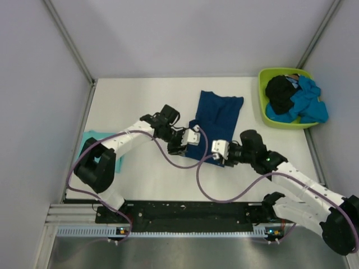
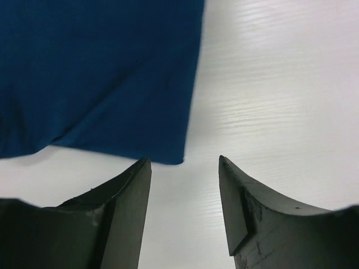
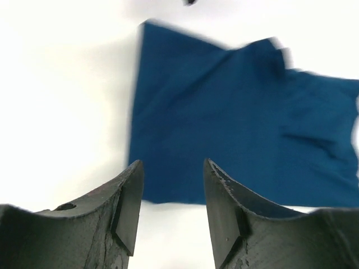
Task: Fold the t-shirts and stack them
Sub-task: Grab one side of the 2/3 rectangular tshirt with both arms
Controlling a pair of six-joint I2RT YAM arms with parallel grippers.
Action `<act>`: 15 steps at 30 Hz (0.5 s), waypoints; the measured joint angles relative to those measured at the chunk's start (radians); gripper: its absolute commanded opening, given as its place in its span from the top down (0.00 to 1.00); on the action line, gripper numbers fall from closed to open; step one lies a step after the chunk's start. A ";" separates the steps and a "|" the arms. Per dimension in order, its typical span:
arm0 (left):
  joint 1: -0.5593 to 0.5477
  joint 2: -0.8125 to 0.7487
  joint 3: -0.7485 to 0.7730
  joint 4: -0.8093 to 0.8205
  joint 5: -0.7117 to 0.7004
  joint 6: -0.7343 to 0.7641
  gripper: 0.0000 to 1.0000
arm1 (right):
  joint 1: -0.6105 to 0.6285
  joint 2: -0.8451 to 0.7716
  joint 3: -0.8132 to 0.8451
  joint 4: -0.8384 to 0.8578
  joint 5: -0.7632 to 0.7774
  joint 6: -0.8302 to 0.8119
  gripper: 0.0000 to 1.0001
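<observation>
A dark navy t-shirt lies folded into a narrow rectangle on the white table. My left gripper is open and empty at the shirt's near left corner; in the left wrist view the shirt's corner lies just ahead of the left fingertip. My right gripper is open and empty at the shirt's near edge; in the right wrist view the shirt spreads out ahead of the jaws. A light teal shirt lies at the left, partly under my left arm.
A lime-green tub at the back right holds a black shirt and a bright blue shirt. Grey walls close the table at left, back and right. Purple cables loop over the table in front of the arms.
</observation>
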 measured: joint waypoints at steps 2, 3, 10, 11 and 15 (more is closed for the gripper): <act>-0.026 -0.014 -0.069 0.018 0.035 0.053 0.39 | 0.071 -0.011 -0.053 -0.046 0.043 -0.034 0.45; -0.032 -0.015 -0.099 0.037 0.042 0.072 0.39 | 0.107 -0.008 -0.080 -0.066 0.075 -0.052 0.45; -0.080 0.011 -0.177 0.218 -0.044 0.106 0.40 | 0.169 0.193 -0.095 -0.120 0.245 -0.108 0.50; -0.093 0.019 -0.179 0.243 -0.067 0.107 0.42 | 0.169 0.232 -0.089 -0.120 0.261 -0.111 0.51; -0.129 0.049 -0.181 0.301 -0.142 0.113 0.53 | 0.176 0.285 -0.066 -0.102 0.292 -0.125 0.58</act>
